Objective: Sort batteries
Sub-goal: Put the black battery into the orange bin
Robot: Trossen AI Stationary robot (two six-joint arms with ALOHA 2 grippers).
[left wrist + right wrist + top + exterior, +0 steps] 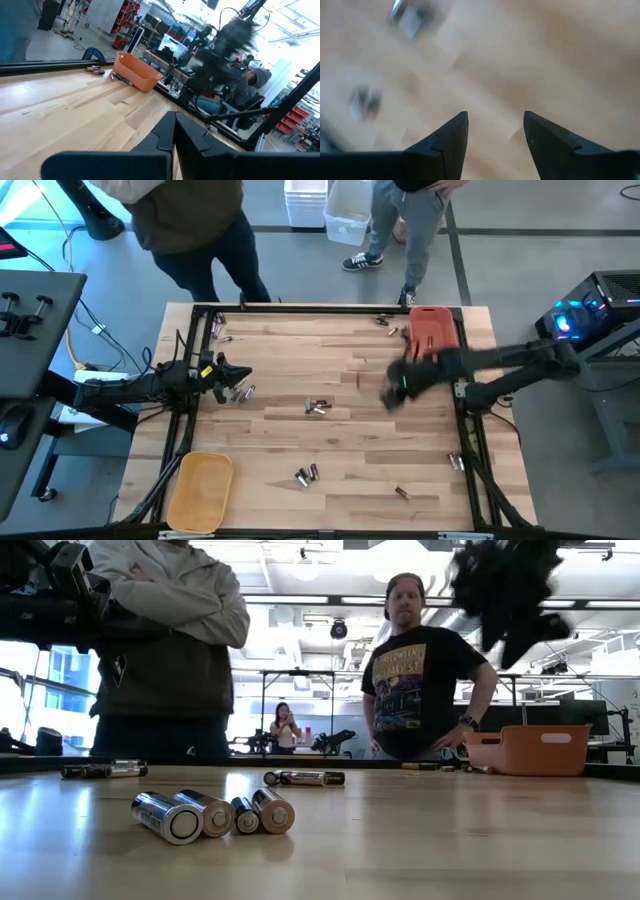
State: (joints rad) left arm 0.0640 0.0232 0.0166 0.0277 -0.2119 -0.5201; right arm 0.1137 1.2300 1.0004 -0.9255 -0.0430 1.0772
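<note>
While the left gripper (238,373) waits with its fingers pressed together at the table's (330,430) left side, just beside a small cluster of batteries (242,393), the right gripper (392,392) hangs above the wood right of centre, just in front of the orange tray (433,330), its fingers (451,134) parted with nothing between them. More batteries lie scattered over the table: a group at the centre (317,407), four nearer the front (307,474), and others near the edges. A yellow tray (200,490) sits at the front left corner.
</note>
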